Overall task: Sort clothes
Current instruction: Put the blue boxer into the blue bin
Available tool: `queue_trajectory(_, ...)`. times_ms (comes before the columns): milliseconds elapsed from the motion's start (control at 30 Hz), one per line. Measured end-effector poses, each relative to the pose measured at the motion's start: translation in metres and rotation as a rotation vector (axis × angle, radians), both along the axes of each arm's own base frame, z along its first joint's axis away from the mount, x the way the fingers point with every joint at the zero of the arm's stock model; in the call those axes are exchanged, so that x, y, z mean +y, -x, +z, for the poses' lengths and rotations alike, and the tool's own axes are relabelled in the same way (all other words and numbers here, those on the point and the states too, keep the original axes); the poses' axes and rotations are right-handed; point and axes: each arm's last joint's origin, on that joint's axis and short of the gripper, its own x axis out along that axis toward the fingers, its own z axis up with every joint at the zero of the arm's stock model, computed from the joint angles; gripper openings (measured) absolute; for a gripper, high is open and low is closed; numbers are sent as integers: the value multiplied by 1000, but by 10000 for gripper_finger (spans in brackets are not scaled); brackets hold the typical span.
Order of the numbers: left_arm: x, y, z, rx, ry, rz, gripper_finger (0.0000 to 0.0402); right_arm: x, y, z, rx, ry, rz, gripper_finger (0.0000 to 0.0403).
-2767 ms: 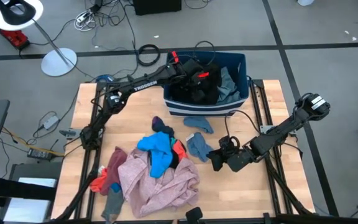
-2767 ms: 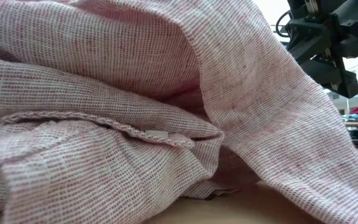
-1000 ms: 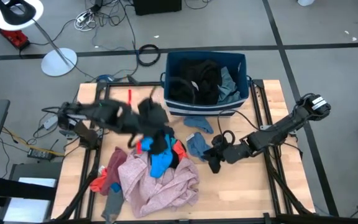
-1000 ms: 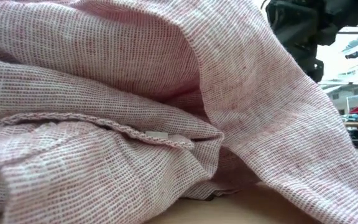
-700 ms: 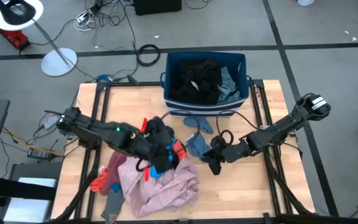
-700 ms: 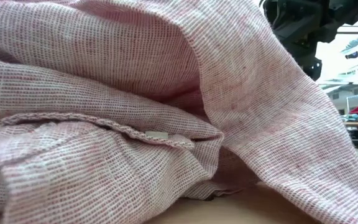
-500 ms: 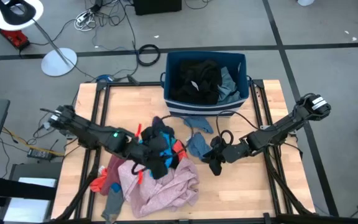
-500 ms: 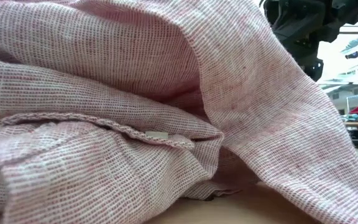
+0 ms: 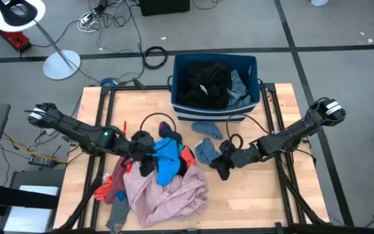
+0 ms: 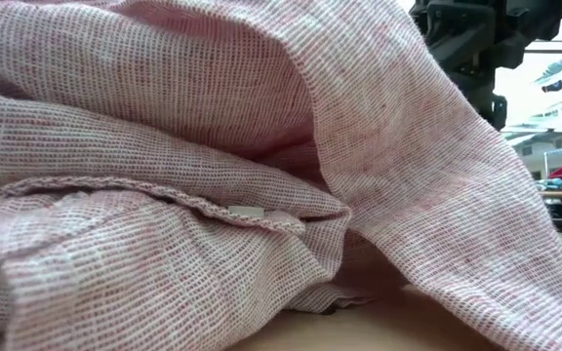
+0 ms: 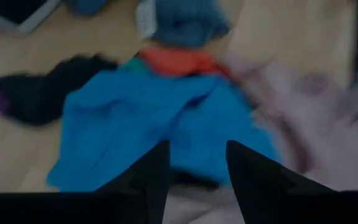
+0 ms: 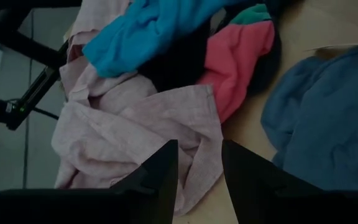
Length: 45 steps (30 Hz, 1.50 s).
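The clothes lie heaped on the near half of the wooden table. A bright blue garment [image 9: 167, 159] lies on top, over a red-orange one [image 9: 186, 156] and a large pink one [image 9: 167, 192]. My left gripper [image 9: 150, 158] is open at the blue garment's left edge, its fingers [image 11: 157, 163] poised over the blue cloth [image 11: 154, 118]. My right gripper [image 9: 221, 169] is mostly shut and low over the table beside a teal-grey sock [image 9: 206, 153]. It points at the pink garment's edge [image 12: 185, 124]. The low view is filled by the pink garment [image 10: 213, 146].
The dark blue bin [image 9: 206, 116] with white stripes stands at the table's far edge and holds black and teal-grey clothes. A second teal-grey sock [image 9: 206, 129] lies in front of it. A black garment [image 9: 167, 130], a red piece [image 9: 106, 188] and a grey sock [image 9: 117, 211] lie around the heap.
My left gripper has come across from the bin to above the heap. It then drew back a little toward the table's left edge, ending beside the blue garment, with its arm stretched out from the left. The clothes lie as before.
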Motion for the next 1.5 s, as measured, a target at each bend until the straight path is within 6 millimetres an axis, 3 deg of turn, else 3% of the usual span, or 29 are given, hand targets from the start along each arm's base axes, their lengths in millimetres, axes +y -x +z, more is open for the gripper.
queue_trajectory(367,29,10,-45,180,-109,-146,163,-3,-1,0,-14,-85,-124,126)
queue_trajectory(667,38,4,-50,159,-183,-290,163,-4,-1,1,-26,-130,-191,126)
queue_trajectory(800,37,-2,-59,193,-165,-348,163,-5,-1,1,-37,-128,-222,126)
queue_trajectory(967,38,-11,-74,262,-263,-373,162,-6,-1,1,-44,-121,-238,126)
queue_trajectory(1067,40,-14,-78,271,-290,-354,131,-6,-1,1,-45,-122,-239,126)
queue_trajectory(1200,42,-17,-76,252,-259,-327,26,-6,-1,1,-45,-120,-238,126)
queue_trajectory(1367,40,-27,-55,183,-149,-279,6,-5,-1,1,-43,-106,-226,126)
queue_trajectory(1500,39,-37,-19,103,-131,-246,4,-5,-1,1,-33,-87,-200,126)
